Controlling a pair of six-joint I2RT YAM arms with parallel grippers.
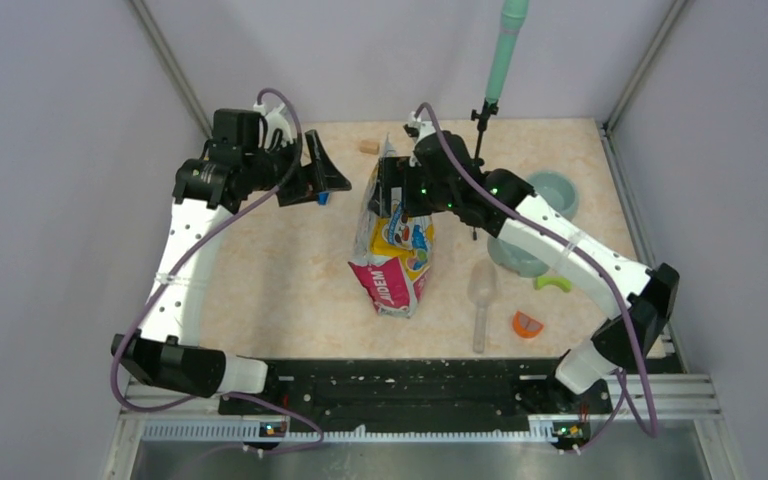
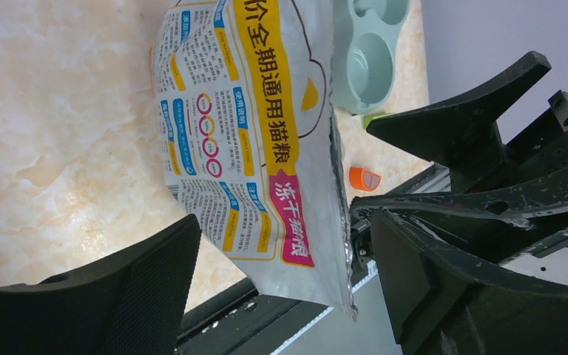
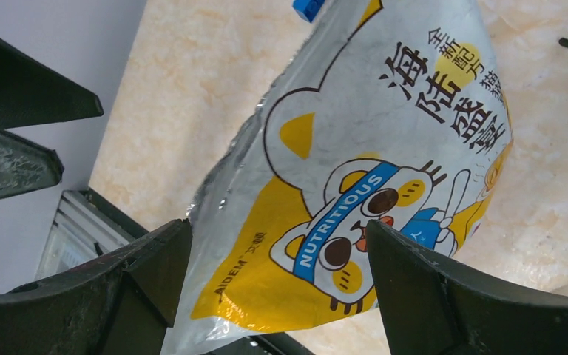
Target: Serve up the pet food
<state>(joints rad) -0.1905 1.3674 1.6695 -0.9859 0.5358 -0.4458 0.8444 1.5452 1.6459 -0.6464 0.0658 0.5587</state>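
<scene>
We see the cat food bag (image 1: pixel 393 250) standing mid-table, the right gripper (image 1: pixel 392 190) spread wide beside its top. Left gripper (image 1: pixel 315 178) hangs wide open, empty, left of it. No kibble visible.

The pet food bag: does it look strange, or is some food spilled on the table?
No kibble shows on the table. The pet food bag stands beside the right gripper fingers, its silver sealed edge crinkled. Nothing else stands out.
</scene>
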